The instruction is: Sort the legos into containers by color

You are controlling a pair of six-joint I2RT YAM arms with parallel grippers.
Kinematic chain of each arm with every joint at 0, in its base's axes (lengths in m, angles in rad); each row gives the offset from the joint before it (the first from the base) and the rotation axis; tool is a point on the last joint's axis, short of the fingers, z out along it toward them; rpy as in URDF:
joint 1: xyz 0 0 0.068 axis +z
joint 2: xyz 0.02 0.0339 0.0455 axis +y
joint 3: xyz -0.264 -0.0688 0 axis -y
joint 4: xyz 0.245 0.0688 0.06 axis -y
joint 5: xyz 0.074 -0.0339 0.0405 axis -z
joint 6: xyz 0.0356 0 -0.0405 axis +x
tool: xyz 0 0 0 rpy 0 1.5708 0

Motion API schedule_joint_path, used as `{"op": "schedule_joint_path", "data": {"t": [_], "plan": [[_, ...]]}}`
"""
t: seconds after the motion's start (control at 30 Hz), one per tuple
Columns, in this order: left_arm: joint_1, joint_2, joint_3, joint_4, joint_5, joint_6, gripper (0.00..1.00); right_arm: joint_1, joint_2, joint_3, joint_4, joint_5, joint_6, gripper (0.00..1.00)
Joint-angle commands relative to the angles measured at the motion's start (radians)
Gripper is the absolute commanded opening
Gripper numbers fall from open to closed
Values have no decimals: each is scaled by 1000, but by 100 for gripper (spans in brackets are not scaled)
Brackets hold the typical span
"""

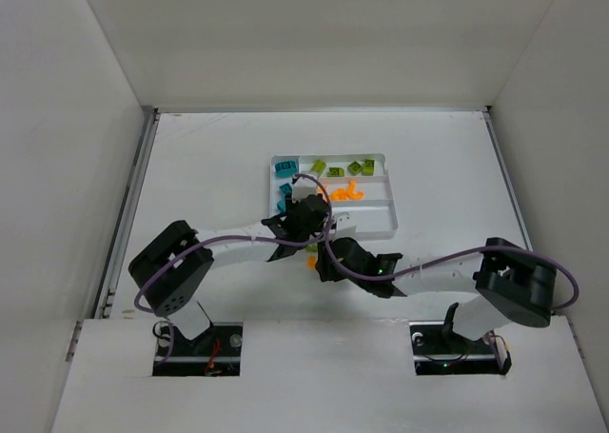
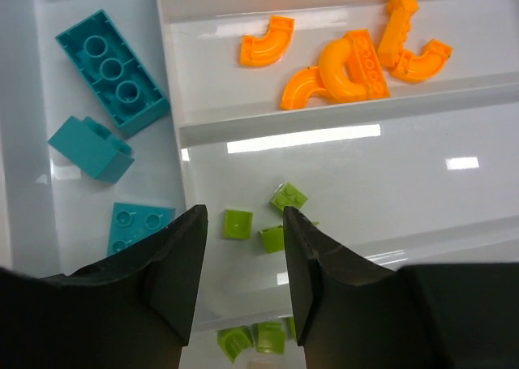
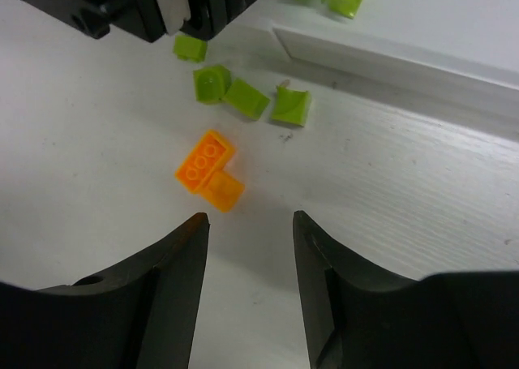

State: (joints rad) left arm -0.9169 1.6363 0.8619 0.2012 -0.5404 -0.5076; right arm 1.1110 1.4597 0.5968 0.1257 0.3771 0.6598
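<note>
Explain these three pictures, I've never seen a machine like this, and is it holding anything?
Two robot arms stand on a white table. One picture looks down from above and behind them; the other two come from a camera on each wrist, so the black prongs are that arm's own fingers. A white tray holds teal bricks, orange pieces and lime bricks in separate sections. Two orange bricks and several loose lime bricks lie on the table. The left gripper and right gripper are both open, holding nothing.

The tray looks like glossy white plastic, the bricks smooth plastic, the table matt and faintly grained.
</note>
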Motion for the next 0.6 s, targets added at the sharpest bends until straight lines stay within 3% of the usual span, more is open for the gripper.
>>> {"op": "schedule_joint_path", "data": {"t": [0.0,0.27,0.43,0.57], "plan": [[6,-113,-50,17,-26,-17,40,37,43,87,32,42,-17,54],[42,-294,-233,9,-24,-80,39,45,151,182,3,52,-2,60],[75,-380,-323,-5,-16,-103,39,48,206,253,-90,126,27,57],[91,-429,-377,-23,-15,-118,39,55,251,297,-127,151,29,48]]}}
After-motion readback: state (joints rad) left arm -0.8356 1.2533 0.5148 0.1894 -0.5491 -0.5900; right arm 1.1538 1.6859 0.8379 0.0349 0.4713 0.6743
